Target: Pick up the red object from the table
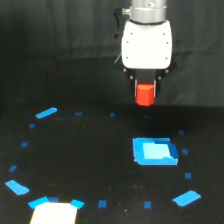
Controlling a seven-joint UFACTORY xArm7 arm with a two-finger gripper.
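Observation:
The red object [145, 94], a small bright red-orange block, hangs well above the black table [85, 150] in the upper right of the exterior view. My gripper [145, 93], under its white body, is shut on the block; the dark fingers [134, 89] flank its upper sides. The block's lower half shows below the fingers, and its top shows between them.
A larger blue square patch [154, 151] lies on the table below the gripper. Small blue tape marks ring the surface, with longer strips at the far left [46, 113], near left [17, 187] and near right [186, 198]. A bright white patch [54, 213] sits at the bottom edge.

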